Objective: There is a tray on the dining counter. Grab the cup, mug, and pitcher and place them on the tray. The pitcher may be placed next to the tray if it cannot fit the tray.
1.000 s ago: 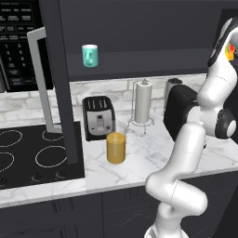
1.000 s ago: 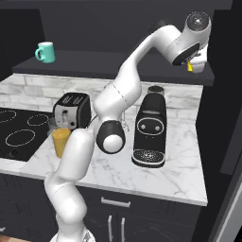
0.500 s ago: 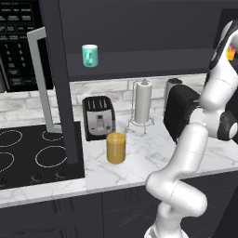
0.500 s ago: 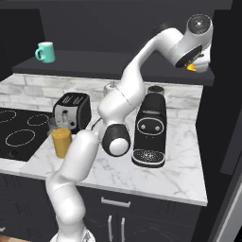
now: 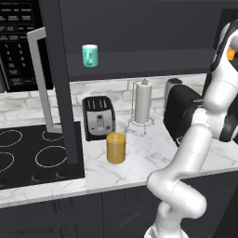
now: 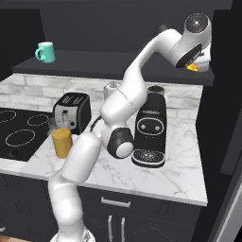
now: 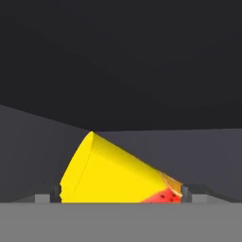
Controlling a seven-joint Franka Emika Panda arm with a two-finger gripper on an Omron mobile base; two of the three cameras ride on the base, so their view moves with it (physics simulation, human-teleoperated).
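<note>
Dark cabinet walls and a dark upper shelf [image 6: 118,61] form the background above a white marble counter [image 6: 156,170]. On the right end of that shelf, the two-finger gripper [image 7: 121,194] is seen with its jaws spread wide, one small dark fingertip [image 7: 45,196] standing on each side of a small bright yellow handleless cup with a red-orange mark [image 7: 113,175]. The cup is seen tilted in the hand view, between the fingers; whether the pads touch it cannot be told, and nothing is gripped. In the right base view the cup shows as a small yellow-orange patch just under the raised white wrist.

Well to the left on the same shelf, a small teal mug with a whitish rim and a side handle [image 5: 89,55] is set upright. Below, on the counter, a tall clear glass pitcher with amber-orange filling [image 5: 116,146] stands near the front edge, just in front of a black and silver toaster [image 5: 98,118]. A white paper-towel roll on a wire stand [image 5: 142,102] is placed farther back, to the right of the toaster. A black coffee machine [image 6: 150,130] stands to the right, beside the white arm. A black cooktop [image 5: 28,155] lies at the left of the counter.
</note>
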